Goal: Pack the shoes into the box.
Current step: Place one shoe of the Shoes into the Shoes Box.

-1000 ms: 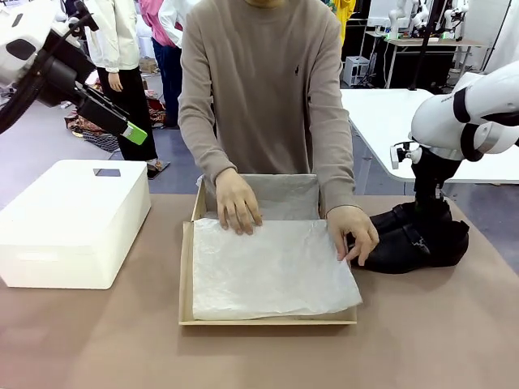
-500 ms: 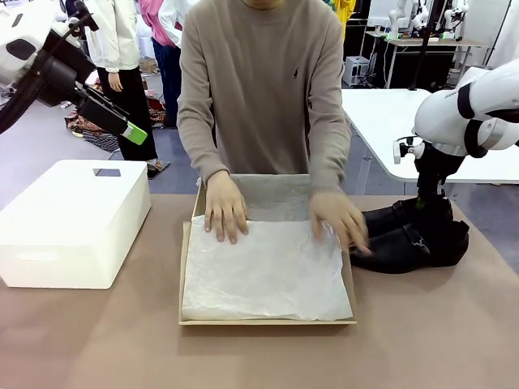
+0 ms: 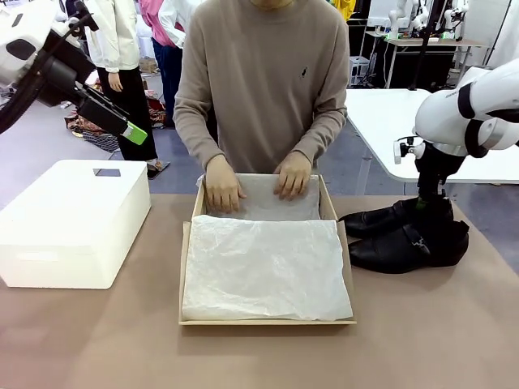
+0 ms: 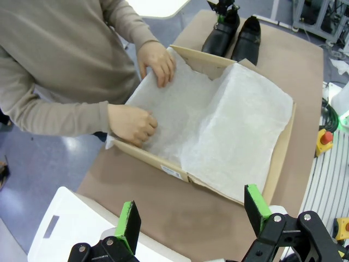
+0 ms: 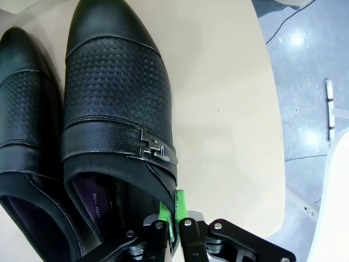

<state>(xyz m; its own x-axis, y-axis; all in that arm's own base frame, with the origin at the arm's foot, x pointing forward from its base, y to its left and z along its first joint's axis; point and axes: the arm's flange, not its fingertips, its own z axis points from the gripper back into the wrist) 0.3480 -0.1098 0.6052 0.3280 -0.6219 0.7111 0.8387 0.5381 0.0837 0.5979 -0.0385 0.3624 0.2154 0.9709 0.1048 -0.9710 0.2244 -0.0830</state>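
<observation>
Two black leather shoes [image 3: 403, 237] lie side by side on the table, right of the tan cardboard box [image 3: 186, 275]. White tissue paper [image 3: 268, 267] lines the box. My right gripper [image 3: 423, 212] reaches down into the heel end of the shoes. In the right wrist view it [image 5: 175, 218] is shut on the side edge of the strapped shoe [image 5: 117, 109], with the second shoe [image 5: 27, 120] alongside. My left gripper [image 3: 134, 134] hangs high at the far left, open [image 4: 192, 215] and empty. The person's hands [image 3: 220, 188] press the tissue at the box's far end.
A large white rounded-corner box [image 3: 73, 219] stands on the left of the table. The person stands at the far edge behind the cardboard box. A white table [image 3: 381, 113] is behind on the right. Bare brown tabletop [image 3: 268, 356] lies in front of the box.
The person's hands have moved from the tissue's middle and the shoes' side to the box's far end. The tissue now lies inside the box. My arms have hardly moved.
</observation>
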